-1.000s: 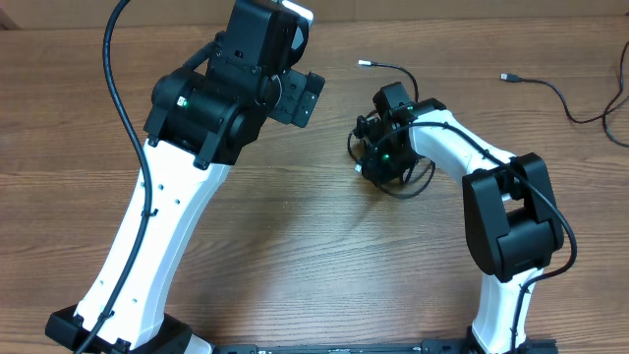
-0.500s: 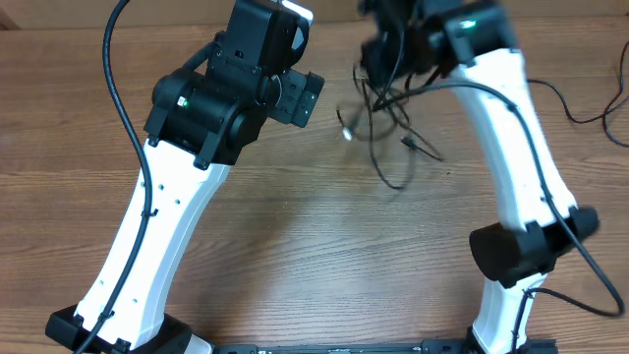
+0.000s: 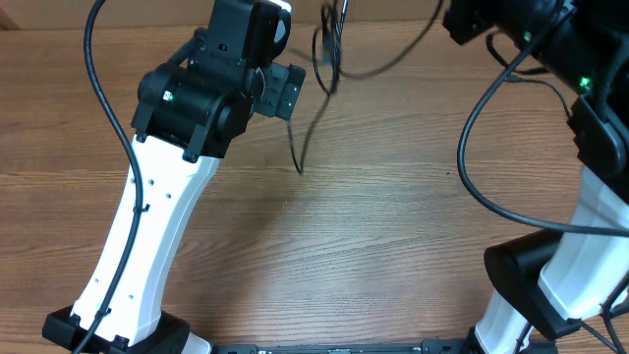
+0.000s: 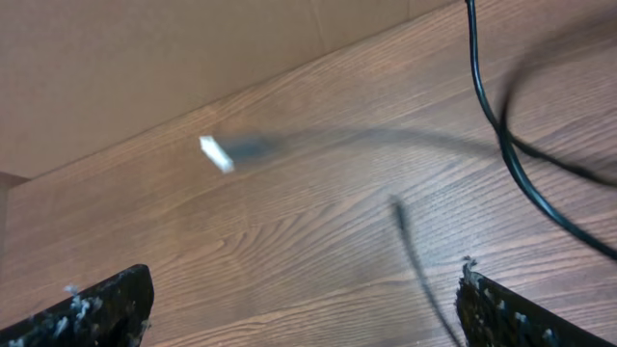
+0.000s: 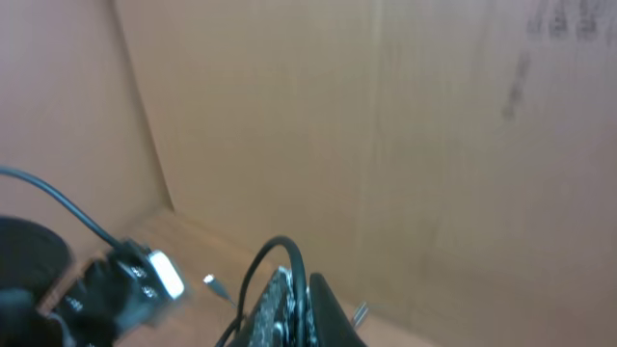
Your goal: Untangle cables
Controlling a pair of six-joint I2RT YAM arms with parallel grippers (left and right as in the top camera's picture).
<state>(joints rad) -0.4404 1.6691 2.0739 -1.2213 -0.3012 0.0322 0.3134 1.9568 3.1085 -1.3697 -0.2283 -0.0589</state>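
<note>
The cables, thin black cords, dangle in the air near the back of the table. One strand trails down toward the wood. My right gripper is shut on a loop of cable, and small plug ends hang beside it. In the overhead view the raised right arm fills the top right, its fingers not discernible. My left gripper stands wide open over bare wood. A blurred swinging strand passes near its right finger, and a white plug tip shows beyond.
A brown cardboard wall stands behind the wooden table. The right arm's own thicker black cable loops down at the right. The left arm rises from the front left corner.
The right arm has swung up and back, lifting the tangle off the table; the cords now hang and swing. The left arm has shifted slightly left and stays open.
</note>
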